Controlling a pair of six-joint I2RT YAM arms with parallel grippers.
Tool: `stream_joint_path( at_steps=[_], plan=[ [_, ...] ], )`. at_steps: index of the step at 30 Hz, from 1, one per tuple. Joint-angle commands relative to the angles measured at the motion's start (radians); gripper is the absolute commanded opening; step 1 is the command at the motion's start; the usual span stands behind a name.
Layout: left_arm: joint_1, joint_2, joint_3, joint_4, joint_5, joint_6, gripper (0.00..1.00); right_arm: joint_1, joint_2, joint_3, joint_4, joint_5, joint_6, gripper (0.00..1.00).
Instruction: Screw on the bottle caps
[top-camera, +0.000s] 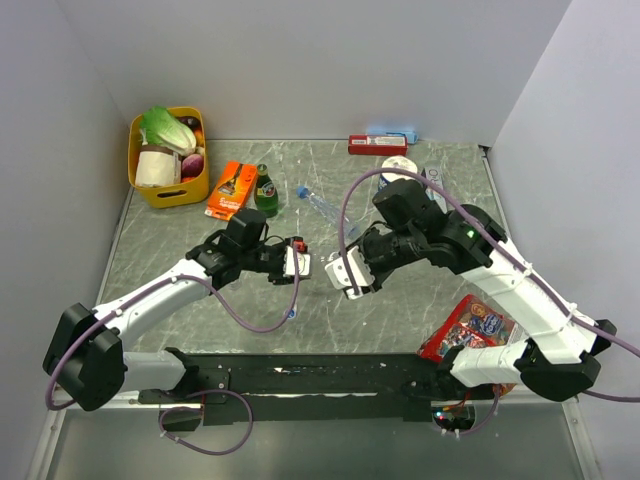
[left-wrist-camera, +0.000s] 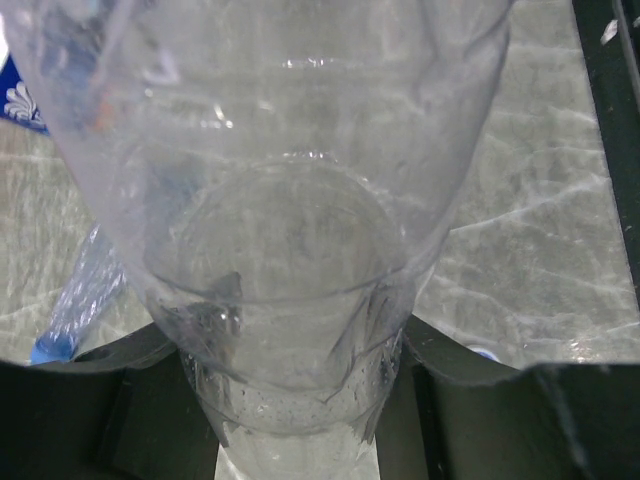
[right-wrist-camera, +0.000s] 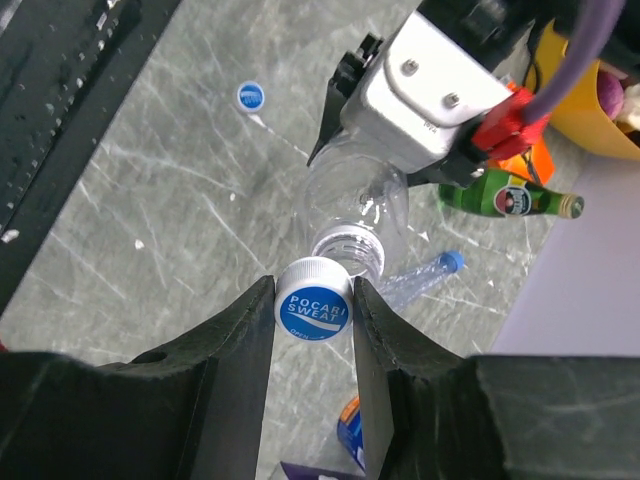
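The right gripper (right-wrist-camera: 313, 325) pinches a blue cap (right-wrist-camera: 313, 308) at the neck of the bottle (right-wrist-camera: 355, 210). The left gripper (left-wrist-camera: 290, 415) clasps that bottle. Only the right wrist view shows the cap.

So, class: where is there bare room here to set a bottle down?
Front centre, between left arm, right arm and black rail, bare but for one loose cap; also the strip between that arm and the yellow basket. Crowded: back row of orange packet, green bottle and lying clear bottle, and the middle where left pincer and right pincer meet.
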Motion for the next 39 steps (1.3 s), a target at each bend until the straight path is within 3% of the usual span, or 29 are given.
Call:
stream_joint_path(
  at_steps=[1, 10, 24, 36, 39],
  plan=[
    [-0.009, -0.027, 0.011, 0.05, 0.015, 0.043, 0.01, 0.013, -0.005, -0.031, 0.107, 0.051, 0.006, 0.26],
    [-0.012, -0.025, 0.01, 0.064, 0.026, 0.041, 0.01, 0.016, -0.001, -0.051, 0.165, 0.074, 0.011, 0.26],
    [-0.009, -0.061, -0.059, 0.225, -0.015, -0.088, 0.01, 0.012, 0.016, -0.037, 0.046, 0.027, 0.028, 0.25],
    [-0.007, -0.062, -0.069, 0.323, -0.014, -0.151, 0.01, -0.024, 0.044, -0.039, 0.119, 0.053, 0.16, 0.25],
    [-0.009, -0.058, -0.069, 0.377, -0.031, -0.195, 0.01, -0.024, 0.076, -0.02, 0.126, 0.064, 0.267, 0.25]
  ],
)
